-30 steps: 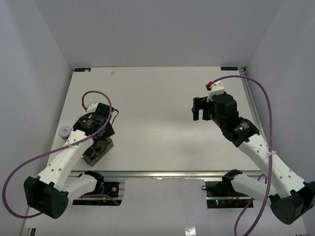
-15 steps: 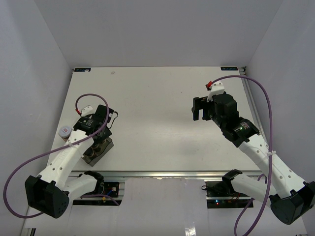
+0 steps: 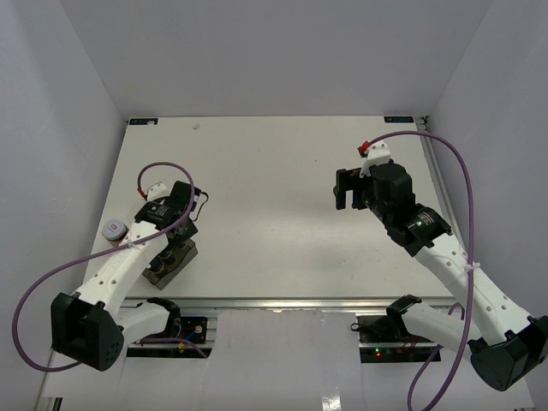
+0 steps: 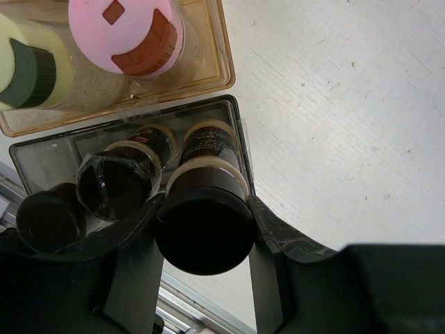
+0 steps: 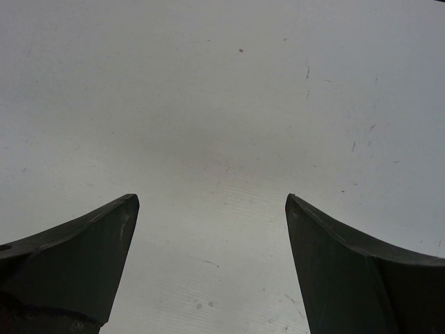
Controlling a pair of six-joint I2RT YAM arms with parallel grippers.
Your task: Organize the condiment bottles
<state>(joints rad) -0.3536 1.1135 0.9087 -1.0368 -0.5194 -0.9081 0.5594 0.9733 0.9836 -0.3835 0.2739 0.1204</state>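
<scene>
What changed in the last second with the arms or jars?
The left arm's rear link shifted slightly away from the near edge. The left gripper stays shut on the black-capped clear jar at the dark grey rectangular box. The right gripper stays open; the pink-capped jar is unmoved.

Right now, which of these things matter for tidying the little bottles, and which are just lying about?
Job: black-capped jar in the left tool; pink-capped jar; cream jar; dark-capped jars in the grey box.
Lying about: purple cables; right tool, open, holding nothing.
</scene>
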